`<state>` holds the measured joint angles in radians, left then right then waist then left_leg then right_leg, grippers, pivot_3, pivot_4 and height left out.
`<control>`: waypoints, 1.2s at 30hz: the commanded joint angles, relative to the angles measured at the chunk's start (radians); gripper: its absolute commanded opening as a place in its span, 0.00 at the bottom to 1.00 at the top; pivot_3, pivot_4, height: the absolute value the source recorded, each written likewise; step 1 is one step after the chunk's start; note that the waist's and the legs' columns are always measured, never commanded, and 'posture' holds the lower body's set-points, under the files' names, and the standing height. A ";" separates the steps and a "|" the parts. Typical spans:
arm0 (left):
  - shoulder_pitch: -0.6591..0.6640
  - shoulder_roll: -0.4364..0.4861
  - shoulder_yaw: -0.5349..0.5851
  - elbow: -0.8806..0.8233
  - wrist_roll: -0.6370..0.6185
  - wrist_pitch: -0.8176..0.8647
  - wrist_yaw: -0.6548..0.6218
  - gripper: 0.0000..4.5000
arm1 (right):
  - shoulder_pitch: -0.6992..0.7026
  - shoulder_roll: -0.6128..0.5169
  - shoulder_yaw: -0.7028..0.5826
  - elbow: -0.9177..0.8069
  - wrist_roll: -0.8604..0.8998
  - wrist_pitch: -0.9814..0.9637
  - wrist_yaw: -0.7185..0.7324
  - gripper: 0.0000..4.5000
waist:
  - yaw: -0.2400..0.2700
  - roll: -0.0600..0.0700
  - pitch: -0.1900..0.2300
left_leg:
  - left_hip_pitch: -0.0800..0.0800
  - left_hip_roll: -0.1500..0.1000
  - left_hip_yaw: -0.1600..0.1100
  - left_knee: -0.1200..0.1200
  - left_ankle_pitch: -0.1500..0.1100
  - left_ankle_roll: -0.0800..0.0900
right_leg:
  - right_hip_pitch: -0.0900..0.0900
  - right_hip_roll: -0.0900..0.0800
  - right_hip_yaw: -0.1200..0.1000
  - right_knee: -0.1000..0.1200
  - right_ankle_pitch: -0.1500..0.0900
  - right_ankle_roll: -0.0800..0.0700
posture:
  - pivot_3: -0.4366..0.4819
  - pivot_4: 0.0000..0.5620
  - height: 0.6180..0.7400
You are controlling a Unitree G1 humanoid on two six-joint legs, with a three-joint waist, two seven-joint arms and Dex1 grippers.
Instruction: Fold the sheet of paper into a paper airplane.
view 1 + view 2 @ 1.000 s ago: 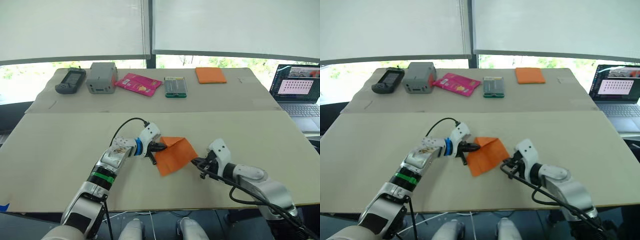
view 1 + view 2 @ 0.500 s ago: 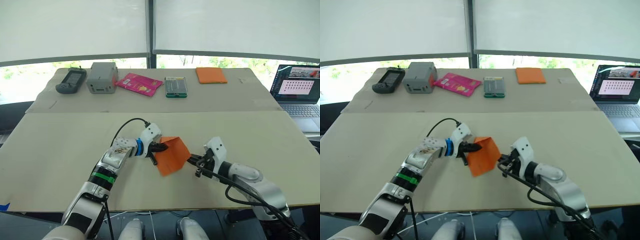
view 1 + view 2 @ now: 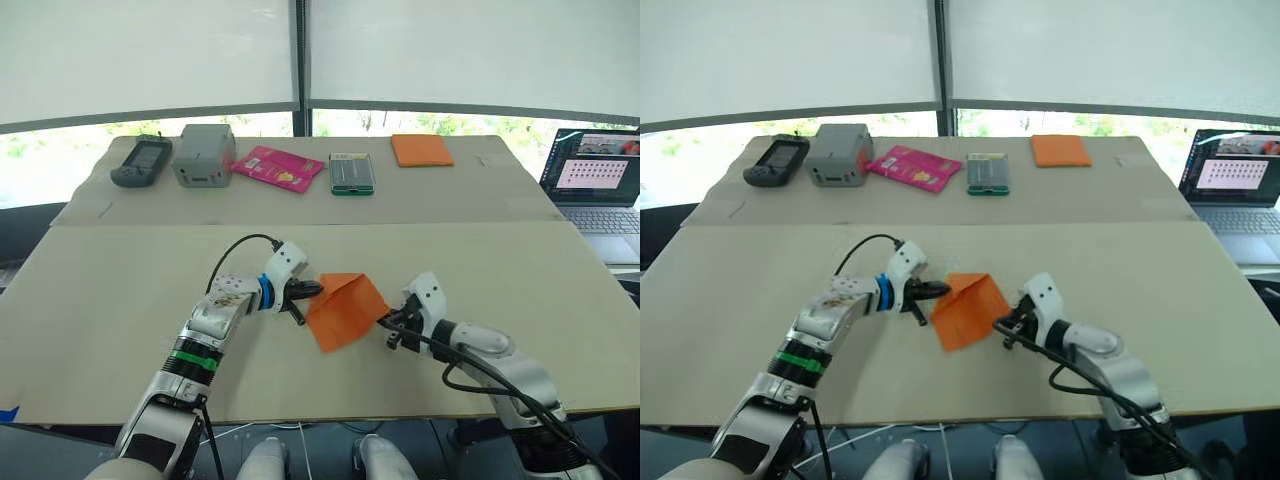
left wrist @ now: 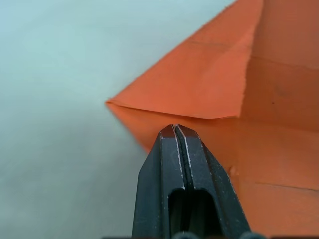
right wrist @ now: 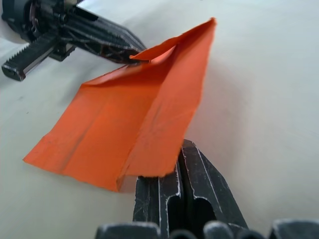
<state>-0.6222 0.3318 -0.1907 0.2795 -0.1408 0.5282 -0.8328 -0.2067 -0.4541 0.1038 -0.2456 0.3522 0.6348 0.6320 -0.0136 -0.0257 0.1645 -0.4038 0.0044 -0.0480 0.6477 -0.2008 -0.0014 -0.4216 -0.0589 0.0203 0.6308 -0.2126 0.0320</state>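
Both grippers clenched at opposite sides of the sheet of paper [image 3: 343, 309], mid-table toward the near edge.

Lying creased and partly folded on the table [image 3: 120, 290], one flap lifting off the surface. Left gripper [image 3: 312, 289] pressing with fingers [image 4: 180, 164] closed together at the paper's left corner. Right gripper [image 3: 385, 323] meeting the paper's right edge, fingers [image 5: 192, 179] shut, paper edge resting over them; a true grip not discernible.
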 commanded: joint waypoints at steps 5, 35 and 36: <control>-0.033 -0.044 0.009 -0.017 -0.008 -0.024 0.029 0.00 | -0.014 0.001 -0.005 -0.020 -0.006 -0.027 0.008 0.01 | 0.002 0.000 0.000 | 0.000 -0.001 0.000 0.000 0.000 0.000 | 0.000 0.000 0.000 0.000 0.000 0.000 | 0.48 0.27 1.00; 0.055 -0.047 -0.038 -0.117 0.002 0.038 0.021 0.00 | -0.142 0.071 0.044 0.114 -0.047 -0.144 0.068 0.01 | 0.000 0.000 0.000 | 0.000 0.000 0.000 0.000 0.000 0.000 | 0.000 0.000 0.000 0.001 0.003 -0.004 | 0.48 0.27 1.00; 0.065 -0.047 -0.040 -0.122 0.003 0.040 0.025 0.00 | -0.148 0.072 0.048 0.122 -0.051 -0.151 0.074 0.01 | -0.001 0.000 0.000 | 0.000 0.000 0.000 0.000 0.000 0.000 | 0.000 0.000 0.000 0.001 0.003 -0.004 | 0.48 0.27 1.00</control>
<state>-0.5646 0.2874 -0.2343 0.1934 -0.1238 0.5607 -0.8141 -0.3320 -0.3863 0.1517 -0.1132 0.2983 0.5230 0.6920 -0.0142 -0.0256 0.1645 -0.4034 0.0039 -0.0480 0.6478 -0.2008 -0.0014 -0.4216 -0.0591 0.0206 0.6314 -0.2100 0.0280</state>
